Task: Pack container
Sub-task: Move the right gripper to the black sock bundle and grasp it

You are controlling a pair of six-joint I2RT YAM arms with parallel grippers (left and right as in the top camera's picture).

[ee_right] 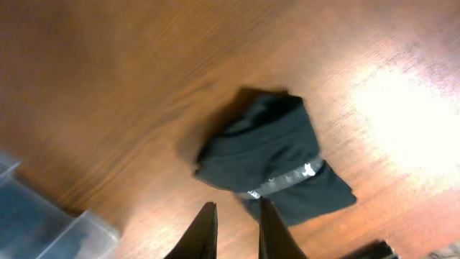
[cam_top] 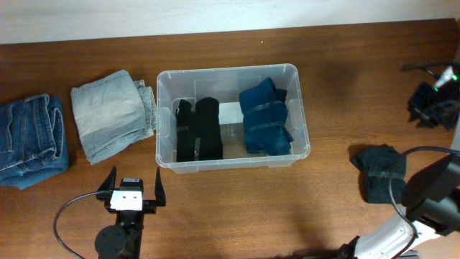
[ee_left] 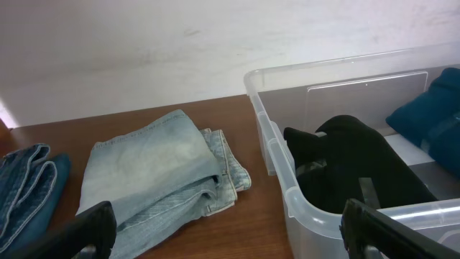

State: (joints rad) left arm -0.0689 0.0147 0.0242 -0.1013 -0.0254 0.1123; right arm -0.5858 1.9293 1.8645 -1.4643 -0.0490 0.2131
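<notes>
A clear plastic container (cam_top: 228, 70) sits in the middle of a brown wooden table (cam_top: 237, 208). Inside it, black folded clothes (cam_top: 198, 129) lie on the left and blue folded clothes (cam_top: 266, 119) on the right. Pale folded jeans (cam_top: 111, 114) lie just beside its left wall, with darker jeans (cam_top: 30, 140) further left. The left gripper (cam_top: 136, 173) hangs released, jaws wide, near the container's front left corner. The right gripper (ee_right: 237, 208) is clenched on nothing, above a dark rolled bundle (ee_right: 277, 162) lying well to the container's right.

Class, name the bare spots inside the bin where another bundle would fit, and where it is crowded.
Free: the strip between the black bundles and blue bundles, and the container's back-left corner behind the black ones. Crowded: either end, where the bundles sit.
</notes>
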